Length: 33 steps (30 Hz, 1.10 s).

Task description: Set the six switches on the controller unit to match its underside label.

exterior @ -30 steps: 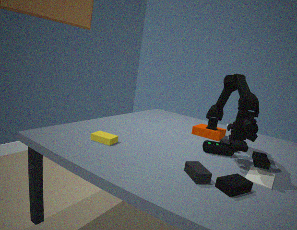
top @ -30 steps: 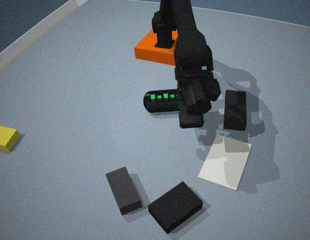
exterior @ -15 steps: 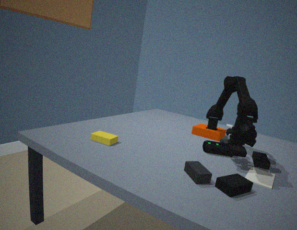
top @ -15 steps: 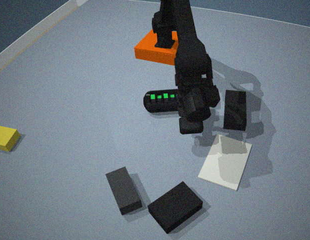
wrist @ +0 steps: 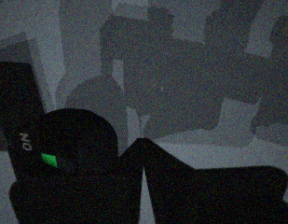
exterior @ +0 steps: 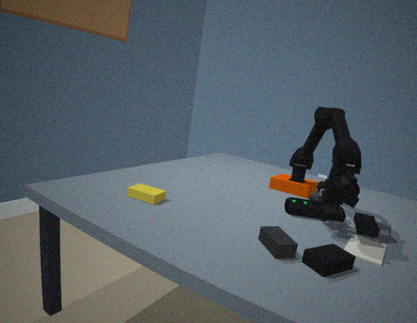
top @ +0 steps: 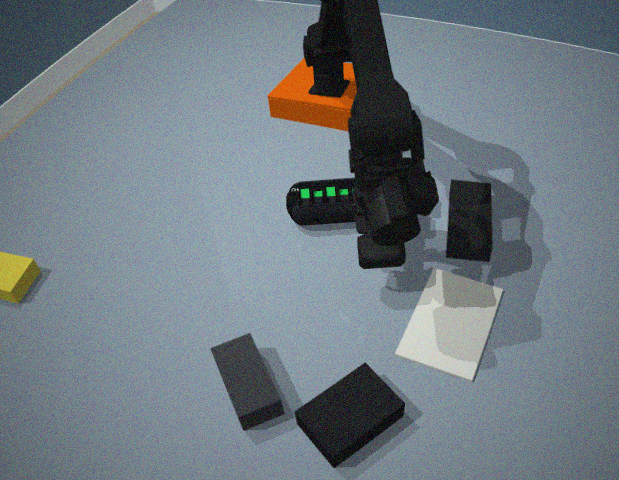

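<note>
with the pincer point(top: 381, 253) point(exterior: 333, 212) point(wrist: 142, 143) closed and empty at the upright unit point(top: 325, 209) point(exterior: 306, 209) point(wrist: 83, 135), switch-setting appears underway; label match cannot be confirmed, and withdrawal remains.

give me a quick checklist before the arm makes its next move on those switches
1. Dark grey rounded controller unit switch side up: ok.
2. Black end effector shut, nothing gripped: ok.
3. All six green-and-dark rocker switches visible from the top: not ok, the arm hides part of the row.
4. Underside label readable now: not ok, it faces down.
5. Switches match the label: cannot tell.
6. Flat white rectangular plate apart from the unit: ok.
</note>
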Available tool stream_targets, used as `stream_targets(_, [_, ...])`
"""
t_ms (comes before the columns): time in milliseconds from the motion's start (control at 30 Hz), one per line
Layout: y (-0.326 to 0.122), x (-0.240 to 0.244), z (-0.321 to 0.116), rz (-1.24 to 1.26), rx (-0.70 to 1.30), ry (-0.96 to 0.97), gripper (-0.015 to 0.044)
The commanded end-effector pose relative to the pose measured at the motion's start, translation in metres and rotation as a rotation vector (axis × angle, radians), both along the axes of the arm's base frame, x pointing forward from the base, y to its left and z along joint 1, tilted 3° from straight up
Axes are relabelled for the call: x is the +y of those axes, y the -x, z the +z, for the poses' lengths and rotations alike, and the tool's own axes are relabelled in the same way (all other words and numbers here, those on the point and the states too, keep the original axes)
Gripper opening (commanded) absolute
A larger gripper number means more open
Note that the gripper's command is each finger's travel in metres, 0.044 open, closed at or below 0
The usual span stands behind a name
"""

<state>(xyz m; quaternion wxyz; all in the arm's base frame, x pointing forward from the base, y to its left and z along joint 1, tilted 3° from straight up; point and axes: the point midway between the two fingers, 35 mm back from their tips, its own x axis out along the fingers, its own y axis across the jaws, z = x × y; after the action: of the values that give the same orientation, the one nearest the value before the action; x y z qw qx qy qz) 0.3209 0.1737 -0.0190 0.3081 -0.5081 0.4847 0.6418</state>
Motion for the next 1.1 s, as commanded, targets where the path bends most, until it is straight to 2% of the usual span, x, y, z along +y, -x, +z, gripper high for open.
stream_targets(0, [0.003, -0.002, -0.001, 0.004, 0.004, 0.007, 0.0])
stream_targets(1067, [0.017, -0.007, -0.001, 0.004, 0.005, 0.007, 0.0])
